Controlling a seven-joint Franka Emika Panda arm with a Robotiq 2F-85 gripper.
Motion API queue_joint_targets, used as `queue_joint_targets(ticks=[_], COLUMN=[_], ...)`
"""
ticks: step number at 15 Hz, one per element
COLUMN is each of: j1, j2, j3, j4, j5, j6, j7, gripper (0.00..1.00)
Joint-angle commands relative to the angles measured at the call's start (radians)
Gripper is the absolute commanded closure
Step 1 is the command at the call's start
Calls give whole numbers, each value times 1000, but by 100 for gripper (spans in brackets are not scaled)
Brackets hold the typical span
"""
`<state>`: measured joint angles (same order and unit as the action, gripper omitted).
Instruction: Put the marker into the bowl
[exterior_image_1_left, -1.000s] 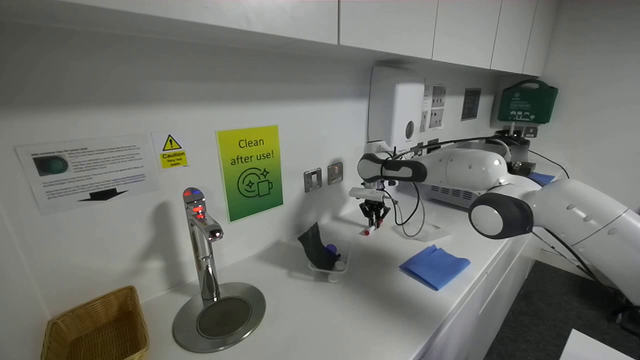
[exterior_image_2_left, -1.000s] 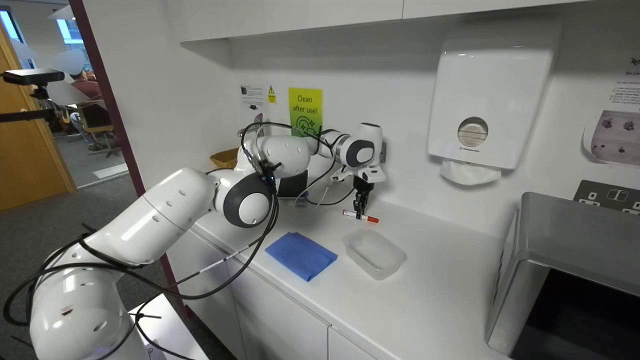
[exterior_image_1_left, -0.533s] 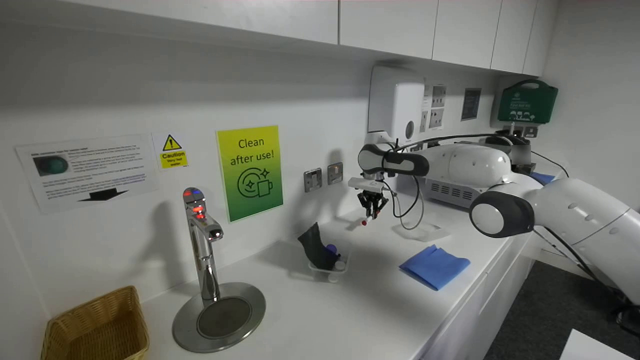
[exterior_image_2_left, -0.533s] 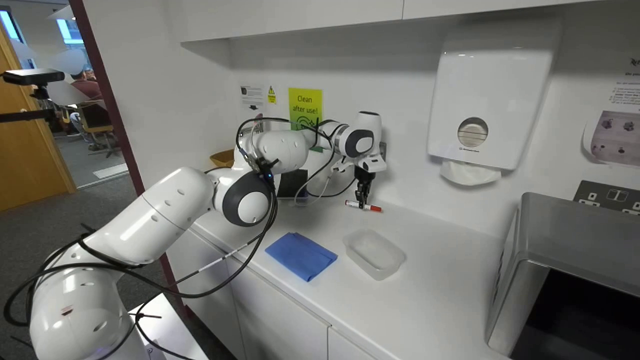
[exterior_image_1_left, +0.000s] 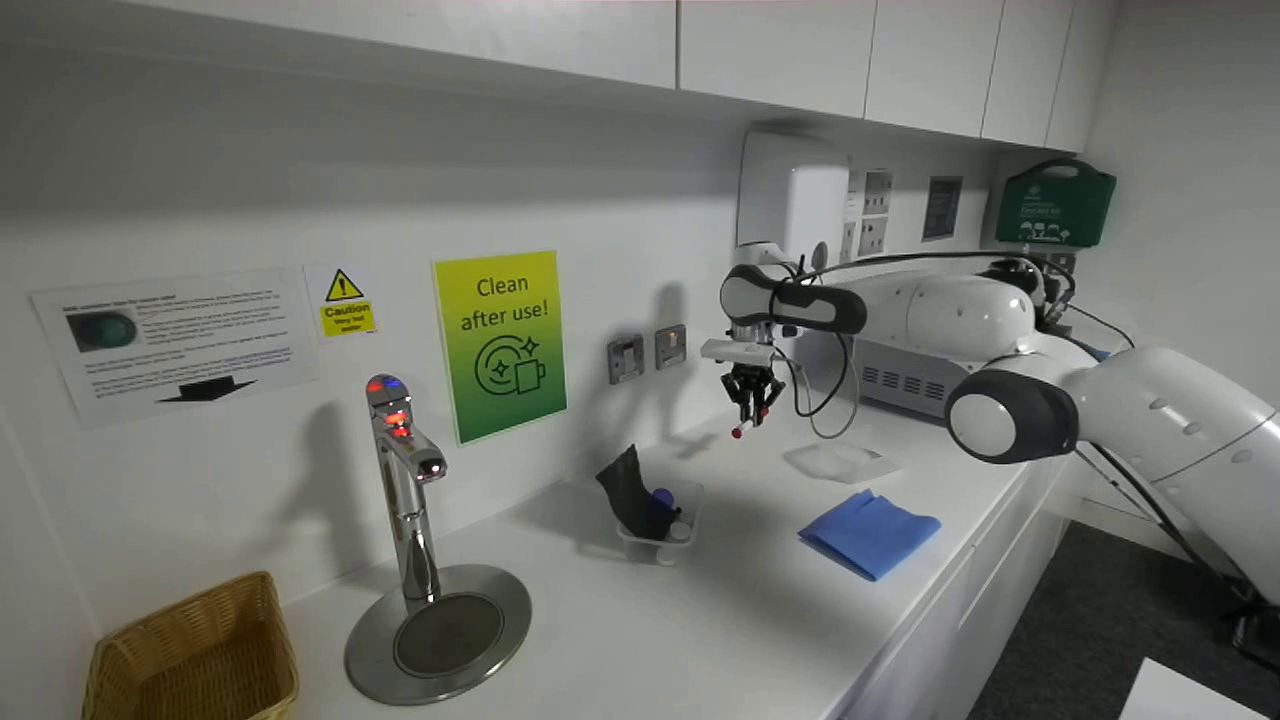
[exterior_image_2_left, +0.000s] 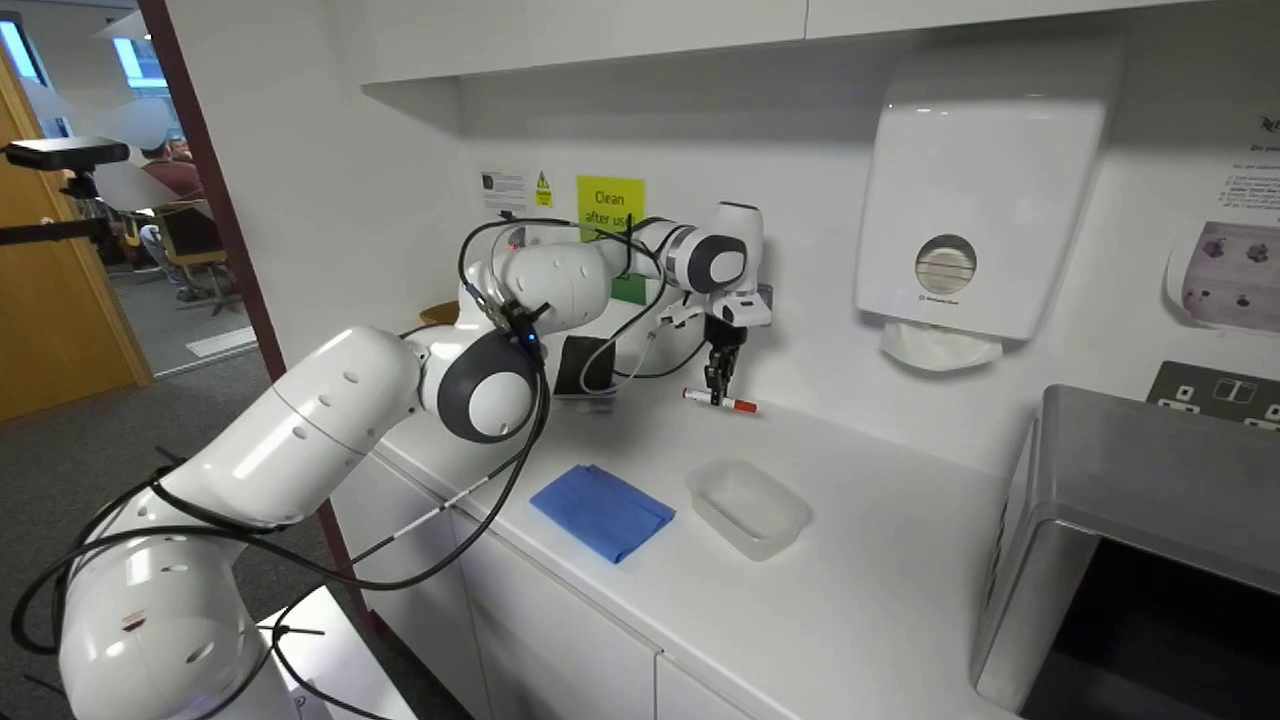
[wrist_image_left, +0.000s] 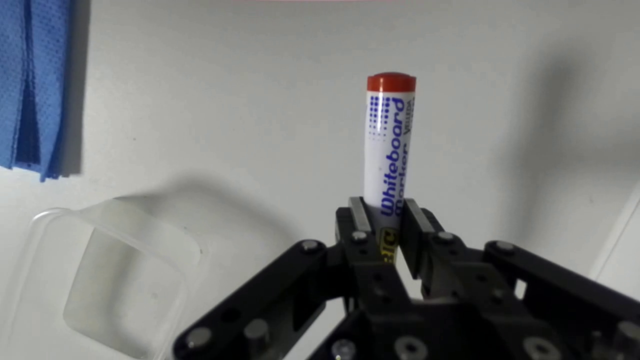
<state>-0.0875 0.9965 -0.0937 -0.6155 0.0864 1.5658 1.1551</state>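
Observation:
The marker (wrist_image_left: 390, 145) has a white body with blue lettering and a red end. My gripper (wrist_image_left: 387, 220) is shut on it near its middle, and part of the marker is hidden by the fingers. The marker also shows in both exterior views (exterior_image_1_left: 743, 429) (exterior_image_2_left: 740, 404), held level above the counter near the back wall. The bowl is a clear, empty plastic tub (exterior_image_2_left: 750, 512) standing on the counter. It lies at the lower left in the wrist view (wrist_image_left: 125, 290), apart from the gripper (exterior_image_2_left: 717, 396). It also shows in an exterior view (exterior_image_1_left: 840, 462).
A folded blue cloth (exterior_image_2_left: 603, 512) lies beside the bowl. A second clear tub (exterior_image_1_left: 690, 510) holds a dark item and small things. A grey microwave (exterior_image_2_left: 1130, 480) stands on the counter. A tap (exterior_image_1_left: 405, 490) and a wicker basket (exterior_image_1_left: 190, 650) are at the far end.
My gripper has risen with the marker in it. The marker has gone from close to the counter to higher above it. The bowl and the cloth have not moved.

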Motion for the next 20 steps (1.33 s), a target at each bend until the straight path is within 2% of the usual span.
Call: queue_joint_targets(ticks=[1, 5, 8, 14, 17, 20], j1=[-11, -9, -14, 11, 20, 24], j2=[-78, -108, -119, -195, -257, -336], j3=[-7, -26, -12, -20, -13, -1], j4=[-44, -63, -78, -151, -222, -344], j5=[-1, -4, 23, 9, 13, 29], j6=[-52, -49, -21, -41, -48, -28], j7=[1, 29, 41, 29, 9, -16], gripper=[95, 95, 95, 95, 95, 95])
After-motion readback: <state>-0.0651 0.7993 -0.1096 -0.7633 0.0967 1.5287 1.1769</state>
